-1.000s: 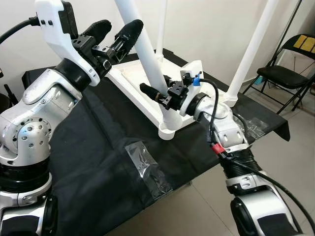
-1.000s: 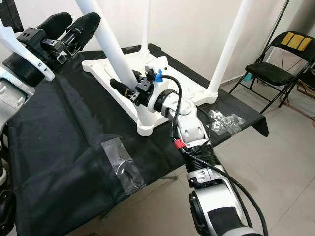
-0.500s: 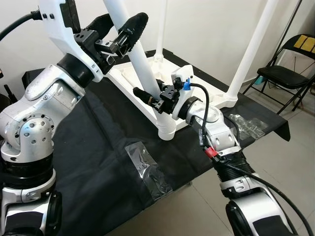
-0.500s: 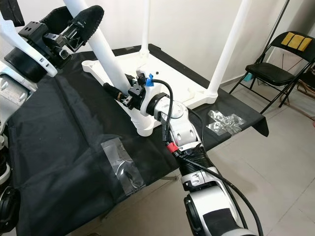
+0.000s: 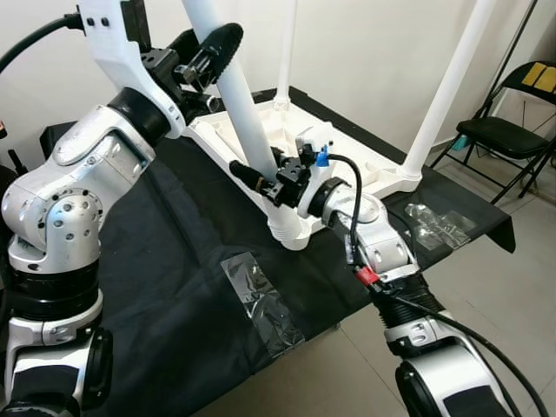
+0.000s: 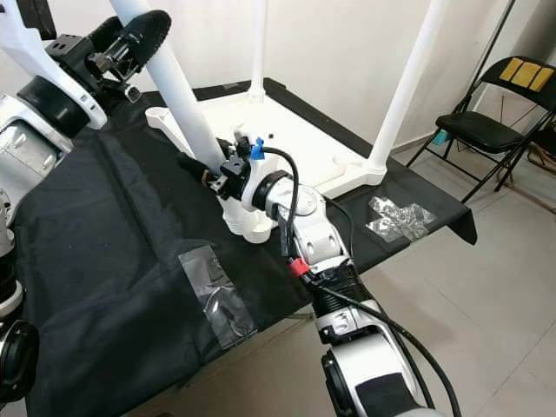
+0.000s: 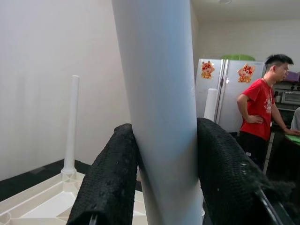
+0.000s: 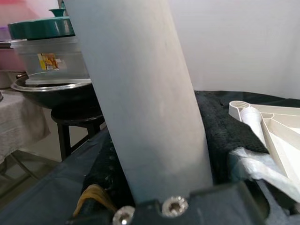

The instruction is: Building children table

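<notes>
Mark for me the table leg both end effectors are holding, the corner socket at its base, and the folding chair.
Table leg [image 5: 246, 122], left eye view, bare mid-shaft between the two grips.
Corner socket [image 5: 290, 236], left eye view, its round outer wall.
Folding chair [image 5: 502, 134], left eye view, front of the black seat.

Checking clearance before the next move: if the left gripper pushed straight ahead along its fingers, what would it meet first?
The left gripper already clamps the tilted white plastic table leg; that leg fills the line between its fingers, so it would likely press further onto it.
</notes>
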### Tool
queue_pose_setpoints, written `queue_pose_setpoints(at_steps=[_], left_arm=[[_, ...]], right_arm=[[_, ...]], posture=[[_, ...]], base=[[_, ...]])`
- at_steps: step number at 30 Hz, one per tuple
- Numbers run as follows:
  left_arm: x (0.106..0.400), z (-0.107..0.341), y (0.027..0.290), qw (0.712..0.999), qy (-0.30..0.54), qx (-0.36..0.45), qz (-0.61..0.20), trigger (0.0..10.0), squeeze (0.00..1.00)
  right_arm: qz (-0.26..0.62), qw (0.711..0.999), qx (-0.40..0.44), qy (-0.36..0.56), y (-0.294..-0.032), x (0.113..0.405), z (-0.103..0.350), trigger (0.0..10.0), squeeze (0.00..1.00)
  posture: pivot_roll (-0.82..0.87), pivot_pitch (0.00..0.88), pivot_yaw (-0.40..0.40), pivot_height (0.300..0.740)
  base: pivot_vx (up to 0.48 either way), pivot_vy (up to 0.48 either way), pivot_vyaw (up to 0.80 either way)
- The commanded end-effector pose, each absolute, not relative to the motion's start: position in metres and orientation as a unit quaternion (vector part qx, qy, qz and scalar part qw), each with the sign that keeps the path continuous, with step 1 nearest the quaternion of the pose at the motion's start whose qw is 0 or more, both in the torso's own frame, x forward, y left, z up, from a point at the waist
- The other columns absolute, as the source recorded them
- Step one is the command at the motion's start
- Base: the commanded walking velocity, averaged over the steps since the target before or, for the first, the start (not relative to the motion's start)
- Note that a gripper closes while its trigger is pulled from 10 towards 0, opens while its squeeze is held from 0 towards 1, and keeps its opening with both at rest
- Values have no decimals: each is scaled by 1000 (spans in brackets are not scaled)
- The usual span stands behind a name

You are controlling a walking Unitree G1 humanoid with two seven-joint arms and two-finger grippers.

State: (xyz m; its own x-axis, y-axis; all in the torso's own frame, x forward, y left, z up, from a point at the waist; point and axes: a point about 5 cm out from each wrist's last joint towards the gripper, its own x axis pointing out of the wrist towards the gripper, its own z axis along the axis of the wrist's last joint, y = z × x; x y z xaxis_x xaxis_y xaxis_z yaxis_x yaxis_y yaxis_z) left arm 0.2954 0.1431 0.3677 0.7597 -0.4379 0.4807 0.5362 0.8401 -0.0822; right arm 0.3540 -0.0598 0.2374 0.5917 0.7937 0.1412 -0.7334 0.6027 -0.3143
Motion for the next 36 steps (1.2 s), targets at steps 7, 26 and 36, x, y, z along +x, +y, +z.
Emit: queue_pose_setpoints(at_steps=[7,26,36], left_arm=[[291,371,130,924,-229,-103,-289,0,0],[270,368,108,861,-236,-135,-429,0,0],[261,362,99,841,-223,-145,-471,0,0]], right_arm=[[439,880,-132,-125,-52,353,236,10000,0],[411,905,-75,-76,-42,363,238,10000,0],[367,925,-81,-47,-46,372,235,10000,0]], posture=[[41,10,-35,740],[36,11,-44,740],[39,6,-48,740]], base=[[0,0,0],[0,0,0],[0,0,0]])
